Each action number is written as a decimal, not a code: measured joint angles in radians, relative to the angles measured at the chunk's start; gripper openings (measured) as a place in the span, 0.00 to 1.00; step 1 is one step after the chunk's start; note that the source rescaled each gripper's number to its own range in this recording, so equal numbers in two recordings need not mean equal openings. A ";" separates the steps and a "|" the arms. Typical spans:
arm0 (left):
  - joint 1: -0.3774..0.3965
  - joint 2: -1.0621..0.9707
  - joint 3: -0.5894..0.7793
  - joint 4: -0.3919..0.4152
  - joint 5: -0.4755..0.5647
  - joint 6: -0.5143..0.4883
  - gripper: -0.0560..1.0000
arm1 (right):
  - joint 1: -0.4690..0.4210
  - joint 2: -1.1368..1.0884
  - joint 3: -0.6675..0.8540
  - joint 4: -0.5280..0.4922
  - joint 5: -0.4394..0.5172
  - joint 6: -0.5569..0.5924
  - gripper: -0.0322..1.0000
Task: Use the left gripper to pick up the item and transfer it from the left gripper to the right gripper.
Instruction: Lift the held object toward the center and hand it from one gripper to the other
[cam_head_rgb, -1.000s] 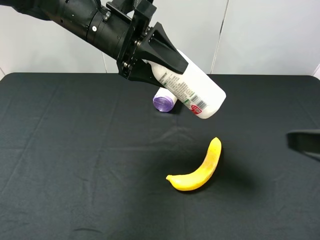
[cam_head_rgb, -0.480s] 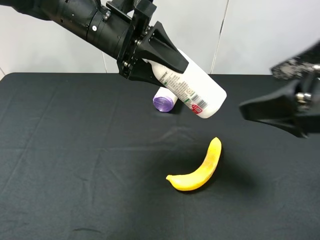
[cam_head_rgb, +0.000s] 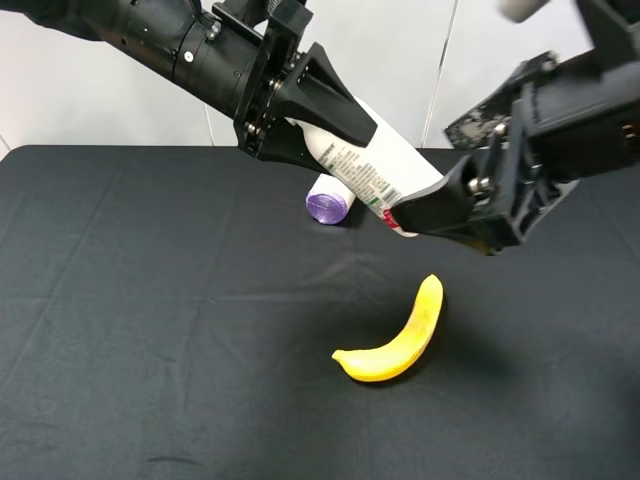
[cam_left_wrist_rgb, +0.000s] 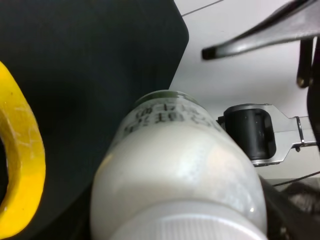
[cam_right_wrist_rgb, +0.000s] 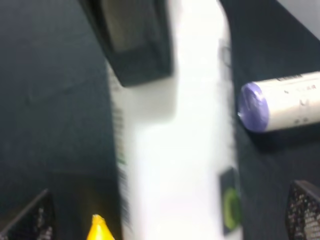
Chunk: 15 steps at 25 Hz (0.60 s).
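Upper centre, the left claw (cam_head_rgb: 340, 140) holds the white bottle (cam_head_rgb: 385, 172) clamped above the counter (cam_head_rgb: 150, 300); the right claw (cam_head_rgb: 410, 215), newly arrived from the right, straddles its base, fingers apart, seemingly ready to receive.

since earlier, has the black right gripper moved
Yes: the black right gripper came leftward, from the right edge to above the yellow banana, at the white plastic bottle.

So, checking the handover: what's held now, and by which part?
The left gripper holds the white bottle near its cap end; the right gripper is open at its base.
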 joint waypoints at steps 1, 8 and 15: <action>0.000 0.000 0.000 0.000 0.000 0.000 0.06 | 0.011 0.010 -0.001 0.000 -0.005 0.000 1.00; 0.000 0.000 0.003 -0.018 0.001 0.003 0.06 | 0.045 0.086 -0.001 0.004 -0.093 -0.007 1.00; 0.000 0.000 0.003 -0.031 0.003 0.003 0.06 | 0.045 0.146 -0.001 0.004 -0.155 -0.006 1.00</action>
